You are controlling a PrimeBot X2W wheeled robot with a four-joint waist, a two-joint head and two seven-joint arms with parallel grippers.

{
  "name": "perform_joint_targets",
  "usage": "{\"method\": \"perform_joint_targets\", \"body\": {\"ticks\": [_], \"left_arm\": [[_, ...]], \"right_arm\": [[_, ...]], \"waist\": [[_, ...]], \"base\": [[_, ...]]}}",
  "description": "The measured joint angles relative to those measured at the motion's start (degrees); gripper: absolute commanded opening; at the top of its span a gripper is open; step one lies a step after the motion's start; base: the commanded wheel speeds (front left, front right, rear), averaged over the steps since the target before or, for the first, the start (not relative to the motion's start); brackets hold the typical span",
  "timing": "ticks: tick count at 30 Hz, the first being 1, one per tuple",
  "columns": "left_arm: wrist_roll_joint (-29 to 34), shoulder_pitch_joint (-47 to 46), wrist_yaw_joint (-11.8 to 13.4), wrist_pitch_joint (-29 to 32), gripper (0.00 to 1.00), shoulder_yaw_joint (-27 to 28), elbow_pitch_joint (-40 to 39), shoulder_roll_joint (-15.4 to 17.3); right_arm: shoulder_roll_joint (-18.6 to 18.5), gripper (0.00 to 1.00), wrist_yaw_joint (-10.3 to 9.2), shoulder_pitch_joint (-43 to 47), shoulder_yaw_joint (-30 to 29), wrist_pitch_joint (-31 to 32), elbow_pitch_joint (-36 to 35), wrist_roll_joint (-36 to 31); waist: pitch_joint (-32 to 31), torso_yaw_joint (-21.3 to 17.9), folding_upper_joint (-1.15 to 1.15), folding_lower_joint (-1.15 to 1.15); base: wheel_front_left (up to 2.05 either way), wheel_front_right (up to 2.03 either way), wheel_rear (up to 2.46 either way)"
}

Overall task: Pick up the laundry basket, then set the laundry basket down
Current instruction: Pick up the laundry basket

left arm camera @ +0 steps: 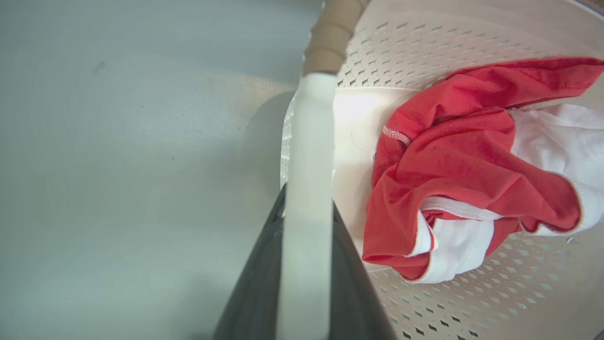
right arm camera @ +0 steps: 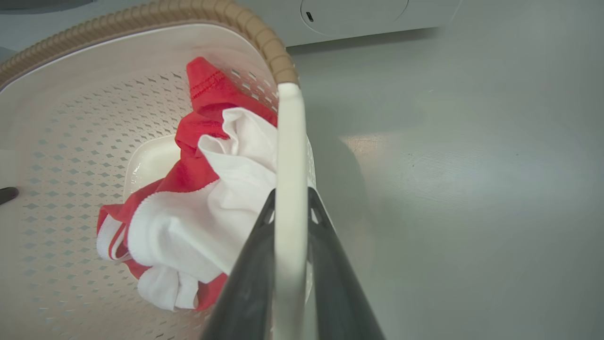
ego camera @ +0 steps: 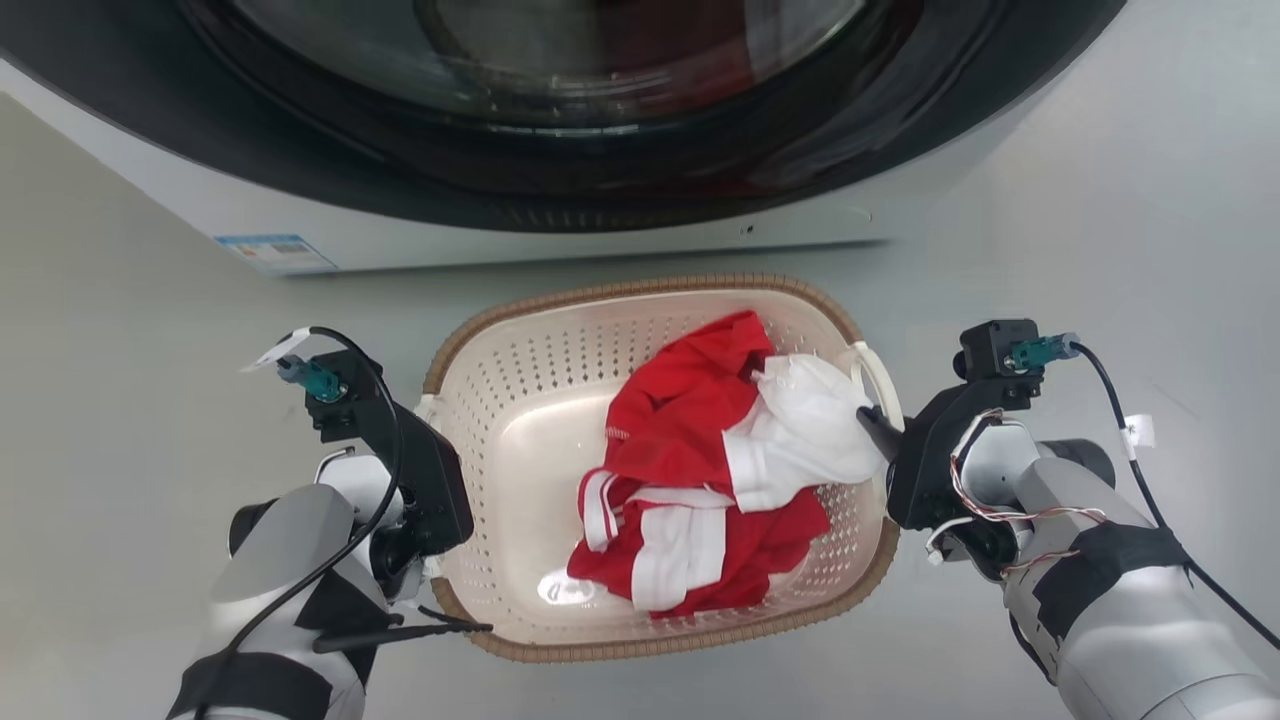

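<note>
The laundry basket (ego camera: 520, 400), cream and perforated with a brown woven-look rim, is in front of the washer and holds red and white clothes (ego camera: 700, 470). My left gripper (ego camera: 432, 440) is at its left side. In the left wrist view the left gripper (left arm camera: 307, 198) is shut on the white left handle (left arm camera: 311, 132), one dark finger on either side. My right gripper (ego camera: 868, 418) is at the right side. The right wrist view shows this gripper (right arm camera: 291, 196) shut on the white right handle (right arm camera: 290, 141). I cannot tell whether the basket rests on the floor.
The washer (ego camera: 330, 225), with its dark round door (ego camera: 600, 100), stands just beyond the basket's far rim. A blue label (ego camera: 275, 252) sits on its lower left front. Grey floor (ego camera: 120, 350) spreads to both sides of the basket.
</note>
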Motion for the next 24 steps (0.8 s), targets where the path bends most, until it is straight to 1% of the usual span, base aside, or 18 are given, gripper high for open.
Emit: {"method": "perform_joint_targets", "body": {"ticks": [8, 14, 24], "left_arm": [[-0.6, 1.0, 0.0, 4.4, 0.00, -0.1, 0.5, -0.1], [-2.7, 2.3, 0.0, 7.9, 0.00, -0.1, 1.0, -0.1], [-3.7, 3.8, 0.0, 12.0, 0.00, -0.2, 1.3, 0.0]], "right_arm": [[0.6, 0.00, 0.00, 1.1, 0.0, 3.9, 2.3, 2.9], [1.0, 0.00, 0.00, 1.9, 0.1, 6.8, 3.7, 4.4], [1.5, 0.00, 0.00, 2.7, 0.0, 11.3, 6.0, 7.2]], "waist": [[-5.5, 0.2, 0.00, 0.01], [-9.5, 0.2, 0.00, 0.00], [-15.6, -0.3, 0.00, 0.00]], "base": [[0.00, 0.00, 0.00], [0.00, 0.00, 0.00], [0.00, 0.00, 0.00]]}}
